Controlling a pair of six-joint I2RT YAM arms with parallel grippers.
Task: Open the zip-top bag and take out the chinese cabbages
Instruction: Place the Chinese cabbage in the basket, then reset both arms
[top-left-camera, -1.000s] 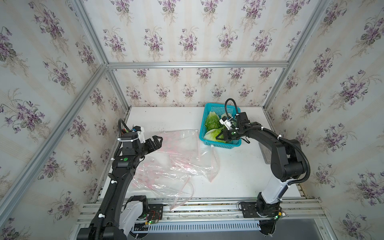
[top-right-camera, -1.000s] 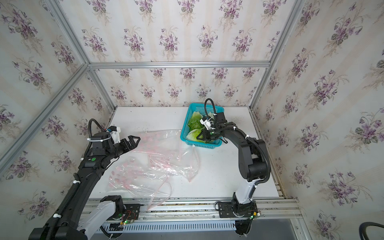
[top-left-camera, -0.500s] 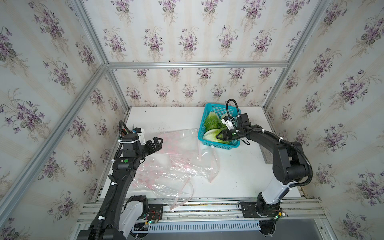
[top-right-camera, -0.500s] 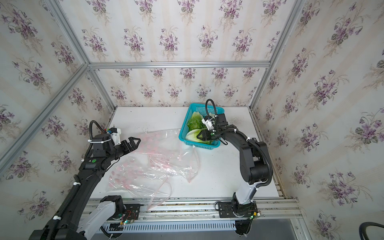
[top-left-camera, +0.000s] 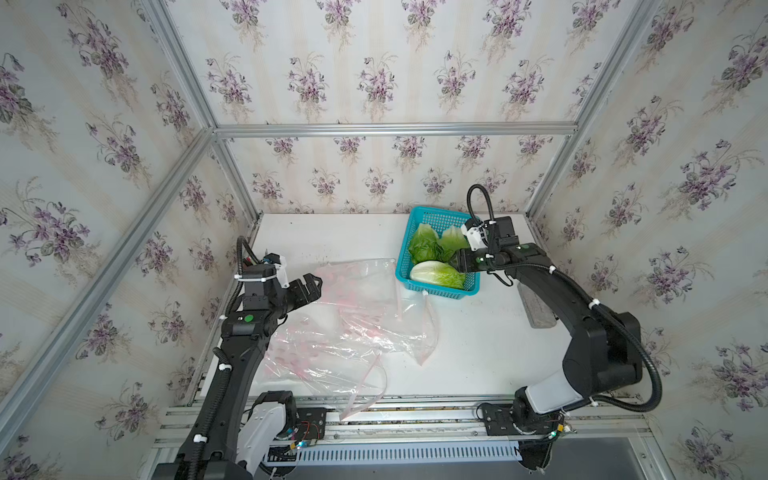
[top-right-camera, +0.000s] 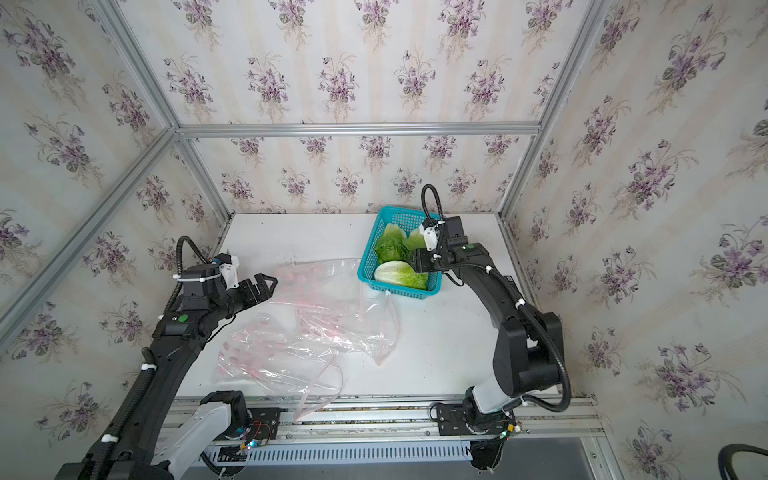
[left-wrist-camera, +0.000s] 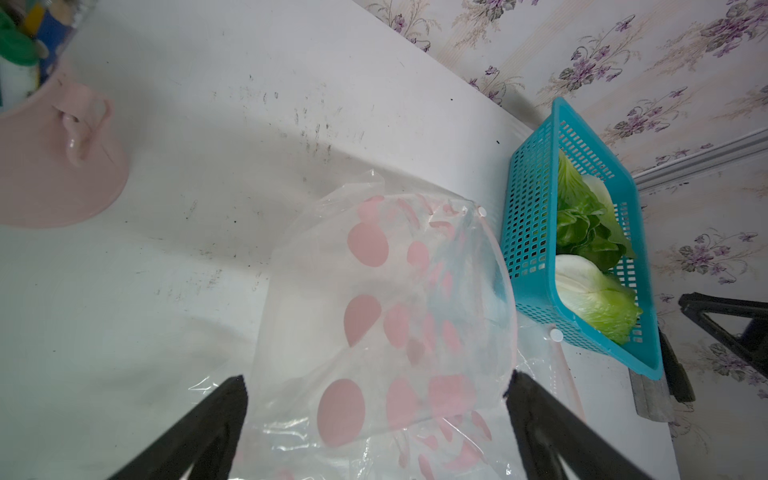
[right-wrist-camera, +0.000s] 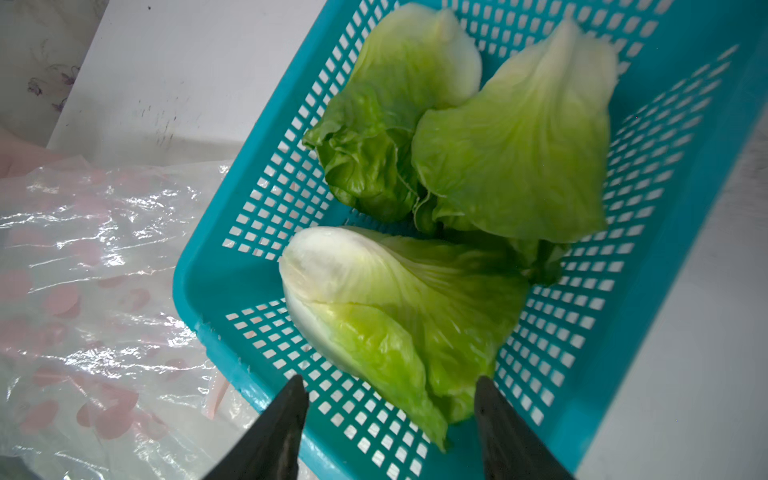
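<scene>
Cabbages (top-left-camera: 437, 275), three in all, lie in the basket (top-left-camera: 401, 266) at the back of the table (top-left-camera: 478, 353), toward the right arm's side. None is in the bag (top-left-camera: 353, 328). Two lie side by side at the basket's far end, pale bases toward the back wall and green tops toward the middle. The third lies crosswise at the near end, with its white base toward the bag and its leaves toward the right arm. In the right wrist view the right gripper (right-wrist-camera: 390, 384) hangs over the basket's near end with its jaws spread. The third cabbage's leafy tip reaches in between them; there is a clear gap at one finger, and at the other I cannot tell whether it touches. The bag is clear with pink spots. It lies crumpled and flat on the table, one edge just beside the basket and its near end hanging past the front edge. The left gripper (top-left-camera: 314, 289) hovers over the bag's far corner with its jaws wide apart, pinching nothing; in the left wrist view the bag shows between its fingers (left-wrist-camera: 208, 419). A grey block (top-left-camera: 536, 309) lies by the right arm.
</scene>
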